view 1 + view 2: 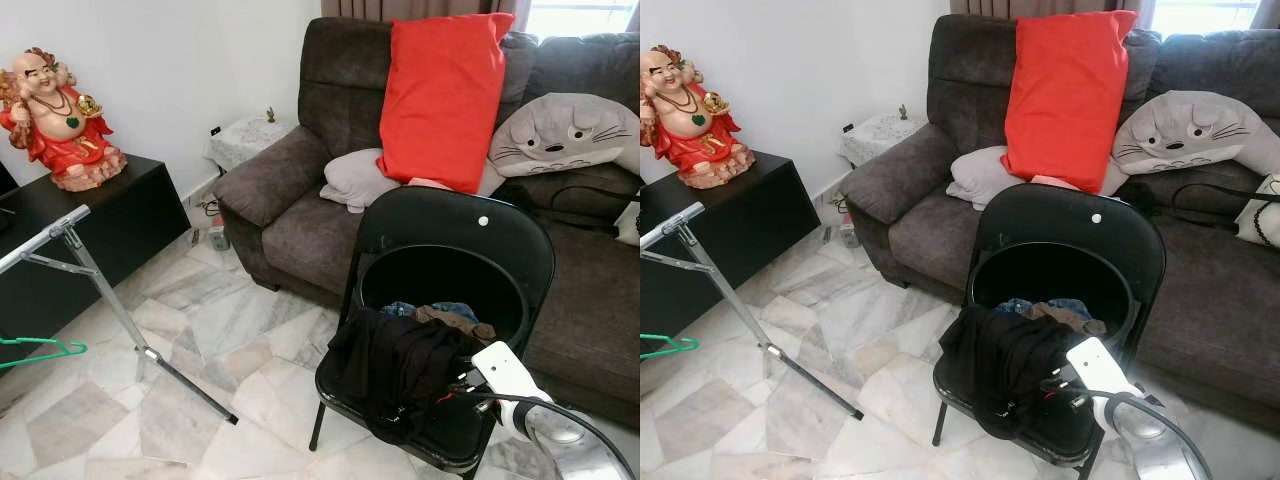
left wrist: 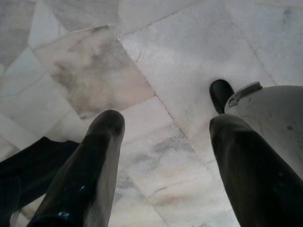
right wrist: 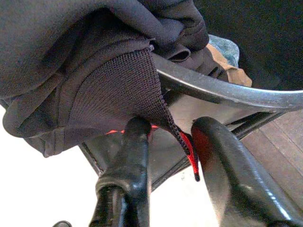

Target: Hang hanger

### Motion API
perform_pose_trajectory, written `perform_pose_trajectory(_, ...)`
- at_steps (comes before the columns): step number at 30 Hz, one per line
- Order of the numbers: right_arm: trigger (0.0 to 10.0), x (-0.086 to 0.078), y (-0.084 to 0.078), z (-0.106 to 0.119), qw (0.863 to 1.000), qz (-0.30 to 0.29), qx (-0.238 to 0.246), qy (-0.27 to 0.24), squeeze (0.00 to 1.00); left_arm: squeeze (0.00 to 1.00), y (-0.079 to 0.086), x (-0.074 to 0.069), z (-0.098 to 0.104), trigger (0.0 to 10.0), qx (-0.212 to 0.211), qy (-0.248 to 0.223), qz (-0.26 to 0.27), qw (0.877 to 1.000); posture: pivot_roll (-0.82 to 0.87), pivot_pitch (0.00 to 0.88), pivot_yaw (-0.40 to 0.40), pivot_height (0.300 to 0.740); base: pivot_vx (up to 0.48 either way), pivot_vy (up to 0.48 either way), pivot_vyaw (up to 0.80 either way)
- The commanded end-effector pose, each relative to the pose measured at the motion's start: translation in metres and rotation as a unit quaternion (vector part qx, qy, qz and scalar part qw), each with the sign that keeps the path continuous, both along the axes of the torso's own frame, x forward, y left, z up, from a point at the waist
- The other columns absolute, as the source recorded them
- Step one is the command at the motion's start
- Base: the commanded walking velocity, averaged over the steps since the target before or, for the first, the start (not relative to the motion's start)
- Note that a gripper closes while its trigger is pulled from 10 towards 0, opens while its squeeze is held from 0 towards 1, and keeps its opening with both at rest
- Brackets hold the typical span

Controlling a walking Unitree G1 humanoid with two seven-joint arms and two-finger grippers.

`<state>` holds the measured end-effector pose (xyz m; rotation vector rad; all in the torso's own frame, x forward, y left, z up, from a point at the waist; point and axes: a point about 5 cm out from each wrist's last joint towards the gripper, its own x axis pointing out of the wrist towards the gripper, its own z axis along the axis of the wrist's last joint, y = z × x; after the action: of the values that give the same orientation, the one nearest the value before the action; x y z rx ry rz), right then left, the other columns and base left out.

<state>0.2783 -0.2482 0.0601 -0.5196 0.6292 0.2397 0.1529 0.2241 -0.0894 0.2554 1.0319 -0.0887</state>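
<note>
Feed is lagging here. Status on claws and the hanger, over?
Right claw open at black garment on folding chair, garment's red-lined edge between its fingers. Left claw open over marble floor. Drying rack far left.

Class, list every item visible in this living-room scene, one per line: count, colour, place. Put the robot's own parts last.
Fabric sofa: one, dark brown, against the wall.
Large pillow: one, red, upright on the sofa.
Small cushion: one, grey, beside the red pillow.
Cat-faced plush cushion: one, grey, on the sofa.
Folding chair: one, black, before the sofa.
Garment: one, black, piled on the chair.
Plastic hanger: one, green, far left.
Metal rack: one, silver, left.
Laughing statue: one, red, on the black cabinet.
Right hand: open, at the garment's edge.
Left hand: open, above the floor.
</note>
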Motion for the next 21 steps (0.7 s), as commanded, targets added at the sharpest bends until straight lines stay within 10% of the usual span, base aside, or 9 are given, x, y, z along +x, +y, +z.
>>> perform_pose_trajectory(1, 0.0, 0.005, 0.005, 0.002, 1.000, 0.007, 0.005, -0.010, 0.00, 0.00, 0.006, -0.004, -0.001, 10.0, 0.008, 0.011, 0.008, 1.000, -0.04, 0.017, 0.135, 0.740, 0.000, 0.000, 0.00)
perform_pose_trajectory(13, 0.0, 0.007, 0.013, 0.006, 0.999, 0.022, 0.025, -0.020, 0.00, 0.00, 0.004, -0.004, -0.001, 10.0, 0.005, 0.013, 0.008, 1.000, -0.04, 0.016, 0.130, 0.740, 0.000, 0.000, 0.00)
perform_pose_trajectory(21, 0.0, 0.022, 0.052, 0.050, 0.982, 0.064, 0.148, -0.101, 0.00, 0.00, 0.002, -0.004, -0.002, 10.0, 0.003, 0.012, 0.008, 1.000, -0.05, 0.016, 0.126, 0.740, 0.000, 0.000, 0.00)
